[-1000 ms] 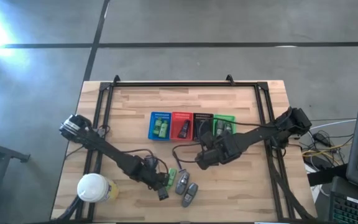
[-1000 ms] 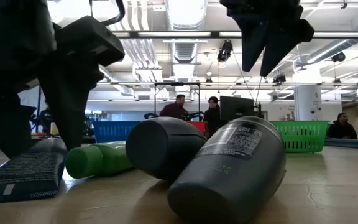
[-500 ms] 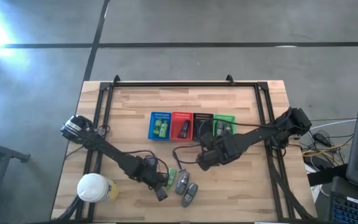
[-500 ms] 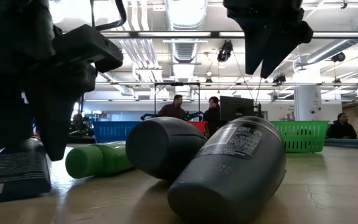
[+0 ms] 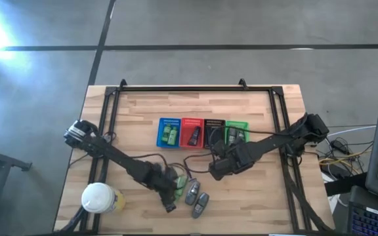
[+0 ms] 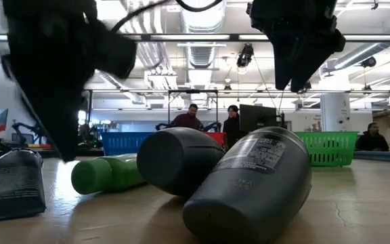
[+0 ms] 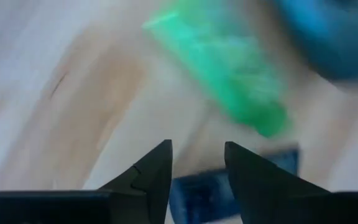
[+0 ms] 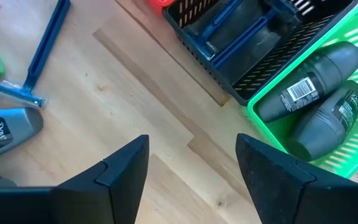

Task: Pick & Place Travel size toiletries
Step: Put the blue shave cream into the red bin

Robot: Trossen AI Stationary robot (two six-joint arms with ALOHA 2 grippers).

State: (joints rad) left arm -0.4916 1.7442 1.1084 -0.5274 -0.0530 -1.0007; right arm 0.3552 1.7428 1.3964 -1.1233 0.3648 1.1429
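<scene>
On the table's near middle lie a green tube [image 5: 182,184], two grey oval pieces [image 5: 192,192] [image 5: 199,204] and a dark sachet [image 6: 9,186]. My left gripper [image 7: 197,149] hangs open over the sachet [image 7: 204,193], with the green tube [image 7: 229,74] beyond it. My right gripper [image 8: 191,165] is open and empty above bare wood between the baskets and the grey ovals. A blue razor [image 8: 42,53] lies flat near a grey oval [image 8: 8,130]. My left gripper comes from above, its fingers [image 7: 154,171] standing to either side of one end of the dark sachet. Blur hides whether a finger touches it. The sachet rests tilted, its lower edge [image 6: 5,213] on the table.
A row of blue [image 5: 169,133], red [image 5: 192,133], black [image 5: 214,131] and green [image 5: 236,133] baskets sits mid-table; the green one holds two grey ovals [image 8: 316,93]. A white-lidded cup [image 5: 97,196] stands near the left near corner. Bare wood lies to the right. People stand far behind.
My left gripper has risen from the sachet and swung slightly toward the green tube. The sachet has slid a little toward the table's left and now sits more steeply tilted. My right gripper has barely moved.
</scene>
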